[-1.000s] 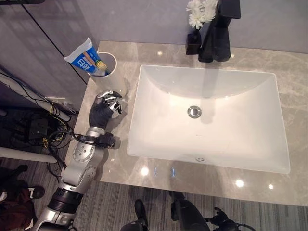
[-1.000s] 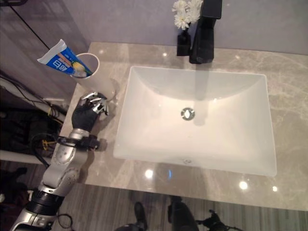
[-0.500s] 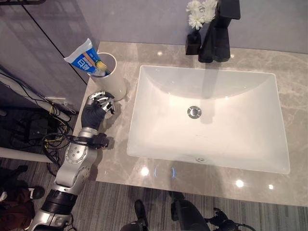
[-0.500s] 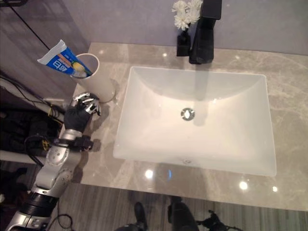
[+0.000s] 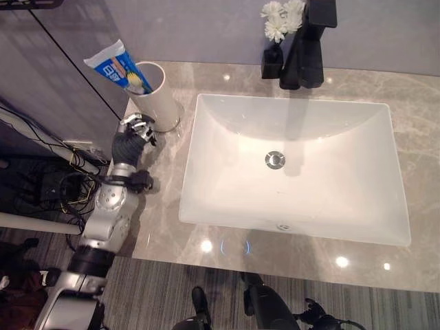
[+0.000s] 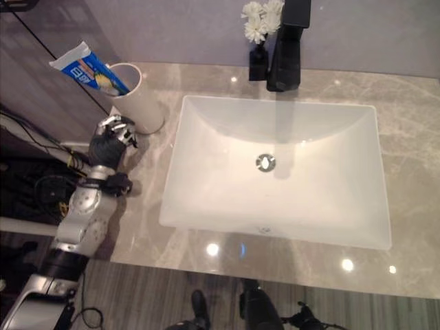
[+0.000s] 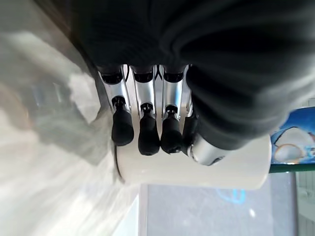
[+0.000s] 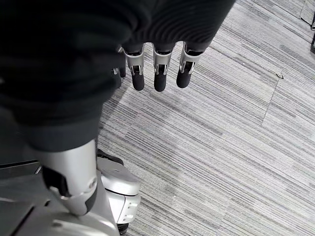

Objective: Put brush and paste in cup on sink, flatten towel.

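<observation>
Up in the upper left of the frame, a white cup (image 5: 156, 93) stands on the marble tabletop (image 5: 165, 206), just left of the white sink (image 5: 295, 165). From its mouth a blue-and-white toothpaste tube (image 5: 113, 63) juts out toward the upper left, with the yellow-headed brush (image 5: 141, 84) tucked beside it. The left robot hand (image 5: 130, 137) sits just below the cup, near its base, fingers (image 7: 147, 135) loosely curled and holding nothing. The right robot hand (image 8: 157, 73) hangs over grey striped floor (image 8: 221, 147), fingers relaxed and empty. At the top centre, a black faucet (image 5: 309, 41) stands beside a small vase of white flowers (image 5: 278, 20).
</observation>
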Motion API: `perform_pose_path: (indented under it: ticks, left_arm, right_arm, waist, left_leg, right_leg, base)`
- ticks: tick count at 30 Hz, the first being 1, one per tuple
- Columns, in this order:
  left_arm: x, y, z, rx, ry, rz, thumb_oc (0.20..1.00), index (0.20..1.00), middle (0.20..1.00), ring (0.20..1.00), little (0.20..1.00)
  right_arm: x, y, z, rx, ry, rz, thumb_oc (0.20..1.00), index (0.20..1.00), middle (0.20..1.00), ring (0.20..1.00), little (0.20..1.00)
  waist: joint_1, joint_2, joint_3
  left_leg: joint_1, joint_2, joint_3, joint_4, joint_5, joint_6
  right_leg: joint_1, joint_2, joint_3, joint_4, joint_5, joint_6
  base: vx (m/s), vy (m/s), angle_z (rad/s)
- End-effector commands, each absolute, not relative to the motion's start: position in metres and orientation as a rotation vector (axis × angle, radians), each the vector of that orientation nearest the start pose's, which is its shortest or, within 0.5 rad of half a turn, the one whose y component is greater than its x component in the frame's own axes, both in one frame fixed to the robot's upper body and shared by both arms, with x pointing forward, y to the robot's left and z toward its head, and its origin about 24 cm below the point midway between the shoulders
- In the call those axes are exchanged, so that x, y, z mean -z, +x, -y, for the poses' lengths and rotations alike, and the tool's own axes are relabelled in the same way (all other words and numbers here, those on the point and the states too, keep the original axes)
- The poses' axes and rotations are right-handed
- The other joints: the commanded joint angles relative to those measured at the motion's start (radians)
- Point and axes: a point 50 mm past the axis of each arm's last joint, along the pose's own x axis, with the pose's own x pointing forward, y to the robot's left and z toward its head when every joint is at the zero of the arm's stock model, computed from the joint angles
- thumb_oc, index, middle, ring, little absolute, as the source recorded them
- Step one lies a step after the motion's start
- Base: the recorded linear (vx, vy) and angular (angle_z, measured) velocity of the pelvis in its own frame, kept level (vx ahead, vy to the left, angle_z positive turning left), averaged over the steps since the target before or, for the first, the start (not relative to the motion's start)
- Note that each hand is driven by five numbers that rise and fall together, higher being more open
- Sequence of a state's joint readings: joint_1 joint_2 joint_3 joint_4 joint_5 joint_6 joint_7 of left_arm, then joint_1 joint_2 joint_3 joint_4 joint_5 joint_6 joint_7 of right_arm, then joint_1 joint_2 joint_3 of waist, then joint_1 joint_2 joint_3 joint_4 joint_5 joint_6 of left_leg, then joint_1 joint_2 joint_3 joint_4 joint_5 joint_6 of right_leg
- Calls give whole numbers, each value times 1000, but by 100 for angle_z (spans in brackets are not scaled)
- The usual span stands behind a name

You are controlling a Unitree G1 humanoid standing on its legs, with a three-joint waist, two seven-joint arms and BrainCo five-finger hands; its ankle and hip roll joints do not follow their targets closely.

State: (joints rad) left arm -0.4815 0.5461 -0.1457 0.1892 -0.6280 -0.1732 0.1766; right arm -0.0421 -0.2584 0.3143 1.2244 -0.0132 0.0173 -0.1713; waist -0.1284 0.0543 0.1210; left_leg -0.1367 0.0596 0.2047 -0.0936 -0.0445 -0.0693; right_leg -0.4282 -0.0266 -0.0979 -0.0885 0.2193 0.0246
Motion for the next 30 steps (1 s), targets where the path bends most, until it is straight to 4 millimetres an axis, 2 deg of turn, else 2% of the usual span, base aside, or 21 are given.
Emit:
perform_pose_path:
  ticks: [1, 5, 9, 19, 30]
  left_arm:
    - [-164, 338, -227, -69, -6, 329, 200, 200, 200, 200, 200]
    - [-171, 346, -233, -104, 22, 330, 200, 200, 200, 200, 200]
    - [-187, 360, -239, -149, 62, 334, 200, 200, 200, 200, 200]
    - [-217, 380, -232, -144, 112, 357, 200, 200, 200, 200, 200]
    - [-223, 389, -221, -126, 136, 344, 200, 200, 200, 200, 200]
  right_arm:
    - [153, 117, 234, 25, -550, -1140, 1000, 1000, 1000, 1000, 1000]
    - [153, 120, 232, 22, -551, -1127, 1000, 1000, 1000, 1000, 1000]
    - [151, 124, 230, 8, -557, -1105, 1000, 1000, 1000, 1000, 1000]
    - [151, 126, 228, -7, -569, -1100, 1000, 1000, 1000, 1000, 1000]
    - [150, 128, 233, 8, -575, -1102, 1000, 1000, 1000, 1000, 1000]
  waist:
    - [-33, -11, 53]
    - [-38, -15, 55]
    - [-48, -15, 63]
    - [-64, -18, 71]
    - [-69, 2, 68]
  left_leg:
    - [51, 16, -15, 6, 67, -45]
    - [45, 17, -12, 6, 67, -47]
    - [38, 22, -9, 6, 72, -53]
    - [30, 28, -10, 6, 78, -62]
    - [37, 36, -7, 6, 104, -72]
  right_leg:
    - [115, -5, -33, 6, -123, 74]
    - [108, -6, -30, 6, -119, 75]
    - [98, -2, -28, 9, -115, 78]
    - [84, 5, -23, 13, -112, 76]
    - [84, 13, -25, 10, -120, 72]
  base:
    - [0, 0, 0]
    - [0, 0, 0]
    - [0, 0, 0]
    - [4, -7, 0]
    - [21, -16, -2]
